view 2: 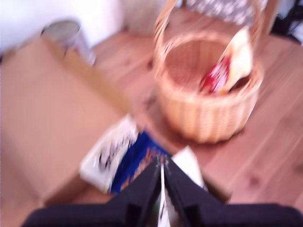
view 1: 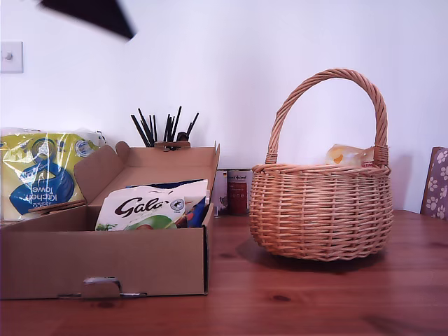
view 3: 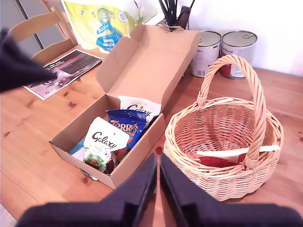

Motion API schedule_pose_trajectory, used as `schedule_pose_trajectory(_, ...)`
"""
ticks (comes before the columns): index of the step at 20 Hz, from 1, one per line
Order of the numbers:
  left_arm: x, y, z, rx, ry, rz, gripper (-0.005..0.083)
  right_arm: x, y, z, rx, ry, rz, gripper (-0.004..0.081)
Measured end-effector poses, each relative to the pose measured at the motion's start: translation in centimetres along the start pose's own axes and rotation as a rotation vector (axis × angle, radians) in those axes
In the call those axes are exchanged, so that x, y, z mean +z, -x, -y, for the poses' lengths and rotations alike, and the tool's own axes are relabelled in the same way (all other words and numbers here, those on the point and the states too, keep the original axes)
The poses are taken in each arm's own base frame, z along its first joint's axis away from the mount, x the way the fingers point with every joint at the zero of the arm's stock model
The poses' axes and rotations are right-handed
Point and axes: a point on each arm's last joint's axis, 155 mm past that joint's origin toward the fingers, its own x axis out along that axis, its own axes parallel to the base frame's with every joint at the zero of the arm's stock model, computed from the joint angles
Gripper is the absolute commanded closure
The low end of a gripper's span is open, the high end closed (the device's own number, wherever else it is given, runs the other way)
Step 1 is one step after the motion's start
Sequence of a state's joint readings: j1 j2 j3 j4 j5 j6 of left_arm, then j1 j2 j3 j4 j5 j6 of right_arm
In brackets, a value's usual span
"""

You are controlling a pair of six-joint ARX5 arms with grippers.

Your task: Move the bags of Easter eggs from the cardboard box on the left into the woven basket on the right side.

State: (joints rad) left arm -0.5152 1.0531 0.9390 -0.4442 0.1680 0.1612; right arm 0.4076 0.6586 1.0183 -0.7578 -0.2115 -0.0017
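Bags (view 3: 124, 132) sat in the cardboard box (view 3: 142, 71), directly below my first tool (view 2: 162, 189), which was clenched shut on nothing I could see. One bag (view 3: 227, 156) was already in the woven basket (view 3: 222, 142). My second tool (view 3: 157, 182) was also clenched empty, above the gap between box and basket. First arm was nearer, pointing down.

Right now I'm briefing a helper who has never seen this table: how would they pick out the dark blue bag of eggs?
Find the open cardboard box beside the woven basket. Inside it, a few glossy pouches lie in a row; the dark blue bag sits in the middle, between two white Galaxy pouches. It alone is blue with orange lettering.
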Motion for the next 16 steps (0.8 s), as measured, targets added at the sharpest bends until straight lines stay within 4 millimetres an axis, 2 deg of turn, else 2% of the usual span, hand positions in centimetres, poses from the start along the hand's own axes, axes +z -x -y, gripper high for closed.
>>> schedule_pose_trajectory(2, -3.3, -0.7, -0.5, 0.01, -0.003, -0.075, 0.0789, 0.0, 0.0, -0.3, 0.015, 0.0, 0.0, 0.0782)
schedule_pose_trajectory(3, -4.6, -1.1, -0.2, -0.008, -0.042, -0.115, 0.0721, 0.0, 0.0, -0.3, 0.015, 0.0, 0.0, 0.0782)
schedule_pose_trajectory(4, -5.1, -1.4, 0.2, -0.029, -0.074, -0.131, 0.0499, 0.0, 0.0, -0.3, 0.015, 0.0, -0.001, 0.0782)
schedule_pose_trajectory(5, -5.3, -1.7, 0.4, -0.042, -0.083, -0.139, 0.0221, 0.0, 0.0, -0.3, 0.016, 0.0, 0.0, 0.0782)
schedule_pose_trajectory(6, -5.6, -2.2, 0.4, -0.046, -0.088, -0.152, -0.0012, 0.0, 0.0, -0.3, 0.016, 0.001, 0.0, 0.0782)
schedule_pose_trajectory(10, -7.7, -5.4, -0.6, -0.05, -0.073, -0.224, 0.0012, 0.0, 0.0, -0.3, 0.017, 0.003, 0.0, 0.0782)
schedule_pose_trajectory(13, -9.2, -7.9, -2.2, -0.045, -0.038, -0.252, 0.0012, 0.0, 0.0, -0.3, 0.018, 0.015, 0.0, 0.0782)
schedule_pose_trajectory(16, -11.1, -9.6, -3.4, -0.066, 0.021, -0.288, 0.0013, 0.0, 0.0, -0.3, 0.018, 0.022, 0.0, 0.0782)
